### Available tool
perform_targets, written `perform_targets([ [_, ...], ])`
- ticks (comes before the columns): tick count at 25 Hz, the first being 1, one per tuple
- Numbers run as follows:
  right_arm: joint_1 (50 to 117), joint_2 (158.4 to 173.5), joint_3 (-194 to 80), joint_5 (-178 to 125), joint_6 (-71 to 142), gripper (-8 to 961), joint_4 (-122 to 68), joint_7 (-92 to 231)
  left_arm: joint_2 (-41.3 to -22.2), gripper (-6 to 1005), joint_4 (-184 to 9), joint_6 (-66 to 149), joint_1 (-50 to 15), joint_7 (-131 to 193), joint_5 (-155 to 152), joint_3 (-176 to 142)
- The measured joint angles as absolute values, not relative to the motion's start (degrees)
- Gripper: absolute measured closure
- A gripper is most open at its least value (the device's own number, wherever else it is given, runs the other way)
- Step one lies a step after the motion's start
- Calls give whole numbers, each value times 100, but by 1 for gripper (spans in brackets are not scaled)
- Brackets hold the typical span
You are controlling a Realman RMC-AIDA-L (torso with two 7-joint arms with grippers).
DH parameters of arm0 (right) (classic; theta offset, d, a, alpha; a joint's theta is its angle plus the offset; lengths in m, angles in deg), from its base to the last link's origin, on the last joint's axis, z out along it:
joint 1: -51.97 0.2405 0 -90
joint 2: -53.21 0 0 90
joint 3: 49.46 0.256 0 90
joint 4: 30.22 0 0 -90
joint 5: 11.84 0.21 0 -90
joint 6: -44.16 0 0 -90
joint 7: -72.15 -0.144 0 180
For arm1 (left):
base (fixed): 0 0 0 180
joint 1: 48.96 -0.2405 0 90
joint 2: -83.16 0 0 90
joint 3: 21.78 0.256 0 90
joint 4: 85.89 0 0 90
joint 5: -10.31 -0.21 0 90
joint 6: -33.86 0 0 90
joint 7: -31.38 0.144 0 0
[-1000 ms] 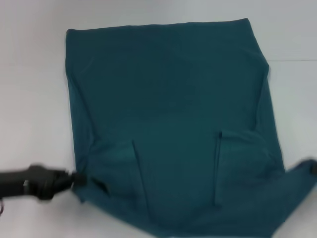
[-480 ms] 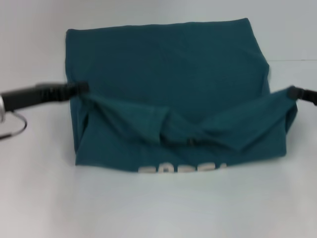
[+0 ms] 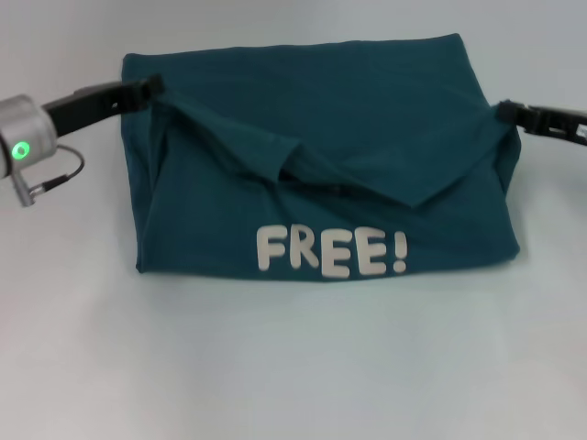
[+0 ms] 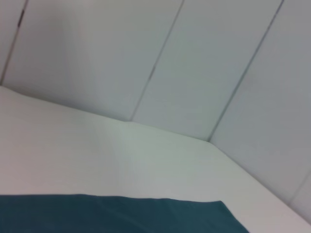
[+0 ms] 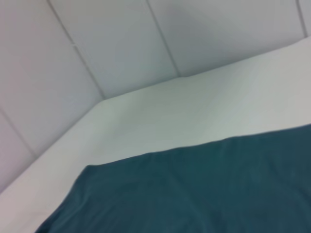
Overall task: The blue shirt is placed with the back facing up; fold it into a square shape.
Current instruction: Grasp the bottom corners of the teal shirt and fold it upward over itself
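Observation:
The blue shirt (image 3: 367, 110) lies on the white table, its near half lifted and drawn over the far half, so the white "FREE!" lettering (image 3: 330, 252) shows along the near fold. My left gripper (image 3: 151, 87) is shut on the shirt's left corner near the far left edge. At the right edge my right gripper (image 3: 504, 112) is shut on the other corner. Between them the carried edge sags in a loose fold. Each wrist view shows only a strip of the blue shirt (image 4: 116, 213) (image 5: 194, 189) and table.
The white table (image 3: 293, 367) stretches out in front of the shirt and to both sides. Pale wall panels (image 4: 194, 63) rise behind the table's far edge in the wrist views.
Both grippers have carried the shirt's near edge up and away from me, from the near corners to the far side. The fold turned over and the "FREE!" lettering came into view.

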State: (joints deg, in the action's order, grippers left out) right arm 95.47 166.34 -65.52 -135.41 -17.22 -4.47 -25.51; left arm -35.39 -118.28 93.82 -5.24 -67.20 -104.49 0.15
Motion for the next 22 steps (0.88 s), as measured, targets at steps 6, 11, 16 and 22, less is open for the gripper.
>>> perform_targets([
  [6, 9787, 16681, -6730, -13157, -986, 899, -601, -2189, -3599, 999, -11445, 8534, -235, -6113, -10204, 21],
  [11, 10009, 16638, -6834, -13030, -431, 899, -780, -2002, -3628, 999, -11306, 8133, -116, -5781, -9939, 23],
  [16, 10162, 16598, -6896, -12907, 13, 899, -1053, -1705, -3635, 998, -11126, 7900, -47, -5476, -9664, 22],
  [22, 10188, 16632, -6913, -12788, 309, 899, -1244, -1458, -3656, 998, -10810, 7606, 31, -5080, -9430, 4],
])
